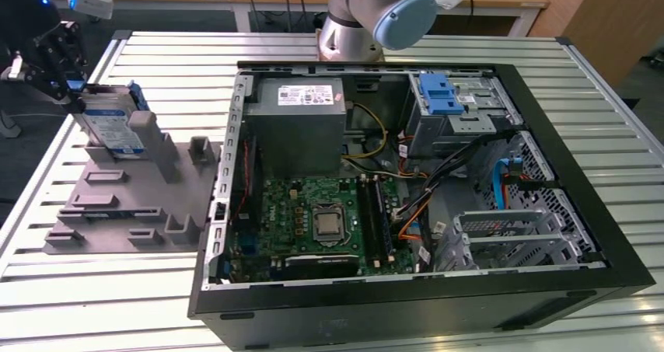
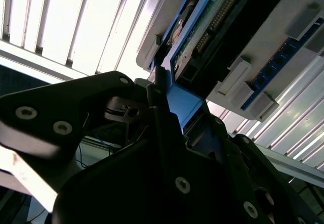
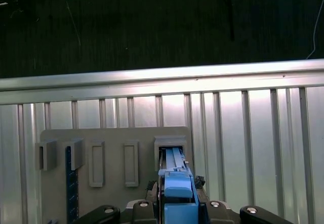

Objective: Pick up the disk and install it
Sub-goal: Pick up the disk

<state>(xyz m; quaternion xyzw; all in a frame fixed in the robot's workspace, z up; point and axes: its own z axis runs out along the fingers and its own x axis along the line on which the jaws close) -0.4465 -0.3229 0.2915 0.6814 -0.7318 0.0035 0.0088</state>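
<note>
Disk: flat rect. silver hard drive w/ white-and-blue label, blue plastic bracket round it [image 1: 112, 123]. It stands on edge in a slot of the grey plastic holder block [image 1: 124, 204], at the exterior view's left, on the slatted metal bench [image 1: 104, 305]. Not yet out of the slot; lower edge sits down in the holder. Well apart from the open black PC case [image 1: 415, 321].

Tool [image 1: 73, 84] is at the disk's upper end. In the second wrist view the blue bracket end fills the gap betw. the tool's fingers [image 2: 157, 97]. Same in the first wrist view, bracket [image 3: 177, 183] sitting in the tool [image 3: 177, 206]. Reads as closed on the bracket, narrow opening, nothing else held.

Step in hand (judgement): extracting disk from holder. Notes:
- Pull straight along slot axis, no tilt, else bracket prob. binds on slot walls.
- Grip is on plastic at one end only, so the weight hangs off it; slip or sag likely if moved fast.
- Go slow till lower edge clears the holder.
- Cannot tell if holder is fixed to bench; it could lift w/ disk.
</note>
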